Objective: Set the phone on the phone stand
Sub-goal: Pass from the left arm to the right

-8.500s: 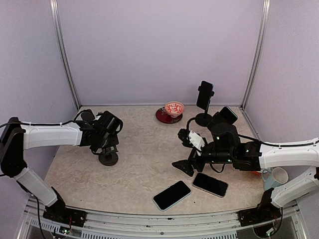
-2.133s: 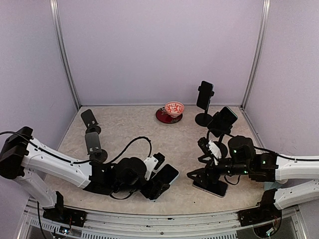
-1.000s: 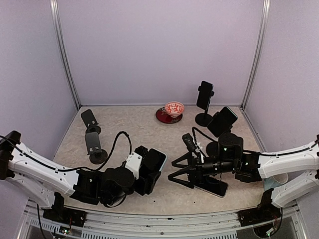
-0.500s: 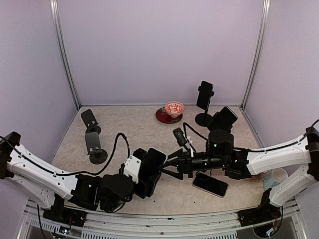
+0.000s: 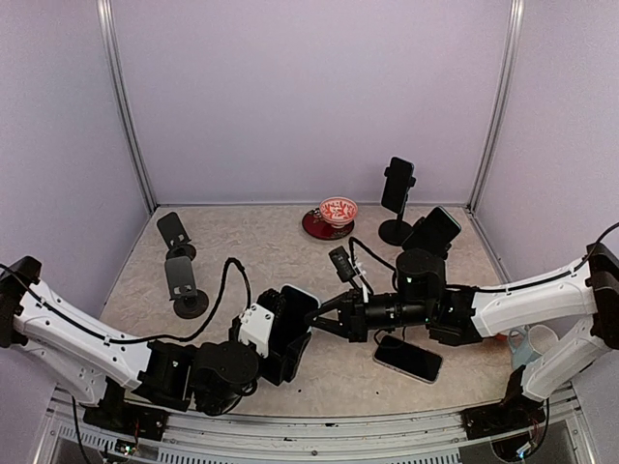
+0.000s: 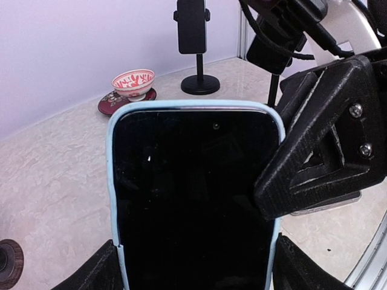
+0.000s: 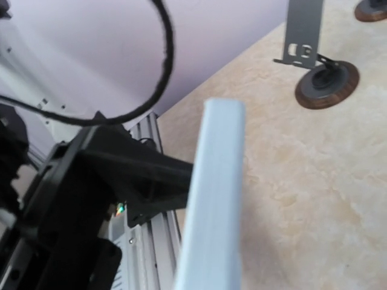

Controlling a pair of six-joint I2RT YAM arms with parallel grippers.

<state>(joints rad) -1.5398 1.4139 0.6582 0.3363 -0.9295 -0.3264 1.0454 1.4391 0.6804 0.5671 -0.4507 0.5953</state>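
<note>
- Two hands met at one light-blue-cased black phone (image 5: 295,314), which was held upright above the beige stone-pattern table (image 5: 261,242), near its front middle.
- The left hand (image 5: 282,344) gripped the phone's lower end, its fingers spread wide against the two long sides.
- The right hand (image 5: 319,324) reached in from the right and was pinched tight on the upper part of one long edge.
- The nearer grey phone stand (image 5: 181,285), on a round dark base, stood well apart to the left, and a farther grey phone stand (image 5: 172,232) stood behind it.
- The left arm's black cable (image 5: 228,280) arched between the held phone and the nearer stand.
- A second black phone (image 5: 408,358) lay flat on the table beneath the right arm.
- At the back right stood a tall black stand (image 5: 395,230) carrying a phone, with a tilted phone (image 5: 433,230) on another stand just beside it.
- A red-and-white bowl (image 5: 338,209) sat on a dark red saucer (image 5: 314,227) near the back wall.
</note>
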